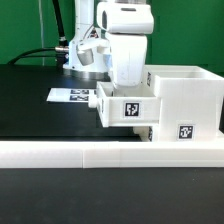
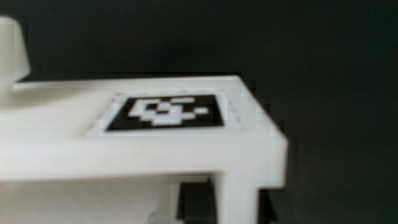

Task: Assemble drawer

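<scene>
The drawer [image 1: 170,105] is seen as white plastic in separate pieces: a boxy housing with an open top edge showing, and a small tray [image 1: 127,108] set against its side towards the exterior view's left. Square black-and-white tags are carried on the tray's facing wall and low on the housing's front. In the wrist view a tagged flat face of the drawer [image 2: 169,112] fills only part of the frame, blurred, with dark openings under it.

The pincer [image 1: 128,84] is lowered straight over the tray. The fingers are almost closed, most likely gripping the tray. The tray lies directly below the pincer; the housing stands just beside it, towards the exterior view's right.

Everything is set on a black table [image 1: 40,100]. The marker board [image 1: 75,96] lies flat behind the pincer, towards the exterior view's left. A long low white rail [image 1: 110,152] runs across in front of the pincer, with more black surface in front of it. A green wall [image 1: 25,25] closes the room behind.
</scene>
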{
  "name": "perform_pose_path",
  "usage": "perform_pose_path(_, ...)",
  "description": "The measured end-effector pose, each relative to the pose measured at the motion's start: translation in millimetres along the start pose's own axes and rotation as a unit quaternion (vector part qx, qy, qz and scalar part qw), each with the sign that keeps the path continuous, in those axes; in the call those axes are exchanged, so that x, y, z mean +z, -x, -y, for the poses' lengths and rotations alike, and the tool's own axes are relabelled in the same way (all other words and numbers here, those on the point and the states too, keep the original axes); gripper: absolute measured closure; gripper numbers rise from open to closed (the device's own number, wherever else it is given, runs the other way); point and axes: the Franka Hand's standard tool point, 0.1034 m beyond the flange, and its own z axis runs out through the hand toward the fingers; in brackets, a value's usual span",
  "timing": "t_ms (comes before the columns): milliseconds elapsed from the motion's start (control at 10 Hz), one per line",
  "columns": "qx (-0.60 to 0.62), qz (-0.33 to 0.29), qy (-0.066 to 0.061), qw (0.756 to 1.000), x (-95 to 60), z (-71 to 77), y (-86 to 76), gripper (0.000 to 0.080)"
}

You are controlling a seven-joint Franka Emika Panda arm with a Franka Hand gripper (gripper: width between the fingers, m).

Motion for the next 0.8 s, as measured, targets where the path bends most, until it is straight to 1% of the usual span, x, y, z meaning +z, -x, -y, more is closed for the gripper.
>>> perform_pose_path(300, -0.005, 0.004, -0.004, 1.000, -0.1, 0.6, 0.2, 0.0757)
perform_pose_path(700, -0.005, 0.004, -0.004, 1.000, -0.1, 0.5, 0.3, 0.0757)
perform_pose_path(800, 0.014, 0.004, -0.003, 1.000, -0.8, -0.5, -0.7, 0.0757)
